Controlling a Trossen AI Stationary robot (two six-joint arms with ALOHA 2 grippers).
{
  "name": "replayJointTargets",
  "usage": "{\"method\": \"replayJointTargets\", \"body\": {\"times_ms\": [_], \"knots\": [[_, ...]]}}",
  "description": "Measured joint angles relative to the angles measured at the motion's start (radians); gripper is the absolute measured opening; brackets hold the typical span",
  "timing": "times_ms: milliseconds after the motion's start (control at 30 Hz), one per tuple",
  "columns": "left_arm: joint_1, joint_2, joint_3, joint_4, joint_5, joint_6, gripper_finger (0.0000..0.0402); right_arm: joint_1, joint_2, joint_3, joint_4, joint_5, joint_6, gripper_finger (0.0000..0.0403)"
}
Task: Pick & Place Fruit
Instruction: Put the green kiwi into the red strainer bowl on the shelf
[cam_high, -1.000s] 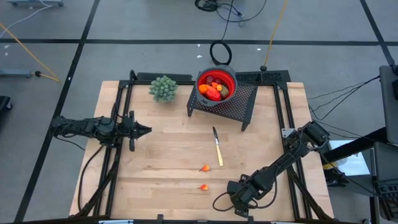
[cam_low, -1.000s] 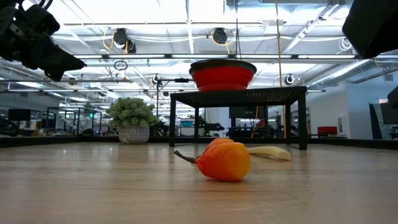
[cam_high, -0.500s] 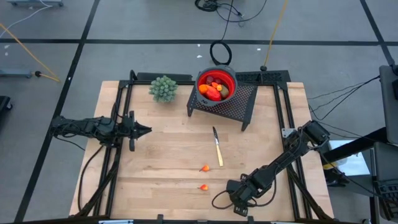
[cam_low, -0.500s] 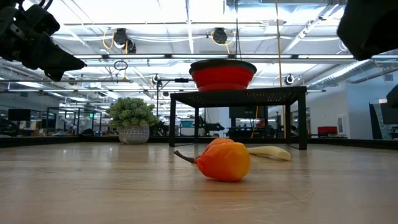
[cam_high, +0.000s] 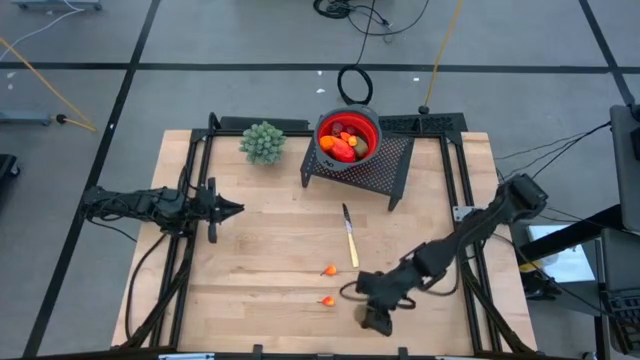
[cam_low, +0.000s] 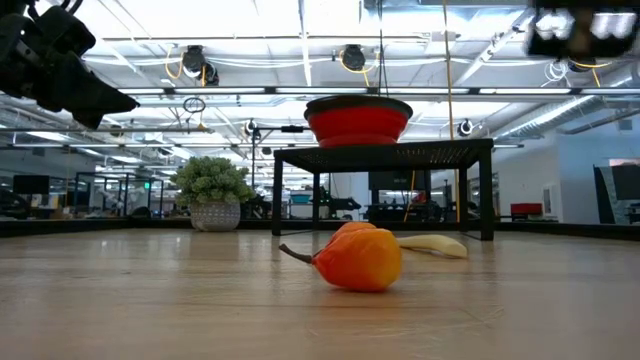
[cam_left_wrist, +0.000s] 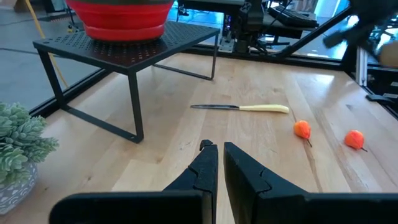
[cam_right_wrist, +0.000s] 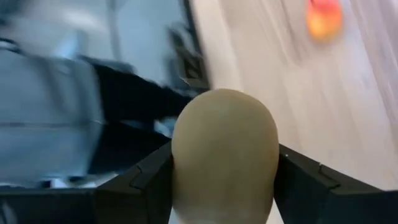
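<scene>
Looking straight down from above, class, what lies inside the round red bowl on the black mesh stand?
The round red bowl on the black mesh stand holds piled toy fruit: an orange-red oblong piece and darker red pieces behind it. Anything beneath that pile is covered.

left tool (cam_left_wrist: 216, 163) shut, at table's left edge | right tool (cam_right_wrist: 224, 180) clamped on brownish oval (cam_right_wrist: 224, 149)

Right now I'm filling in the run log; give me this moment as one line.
right gripper: holding brownish oval fruit, near table's front edge | left gripper: shut, idle at left | two small orange fruits on table | red bowl on rack
</scene>
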Motion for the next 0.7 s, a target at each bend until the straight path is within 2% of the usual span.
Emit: {"method": "replayJointTargets", "body": {"times_ms": [267, 700], "knots": [[0.0, 0.0, 0.0, 0.0, 0.0, 0.002, 0.0026, -0.059, -0.122, 0.0, 0.186, 0.119, -0.151, 0.0213], [0.0, 0.0, 0.0, 0.0, 0.0, -0.027, 0.0026, -0.159, -0.209, 0.001, 0.435, 0.096, -0.507, 0.0213]]}}
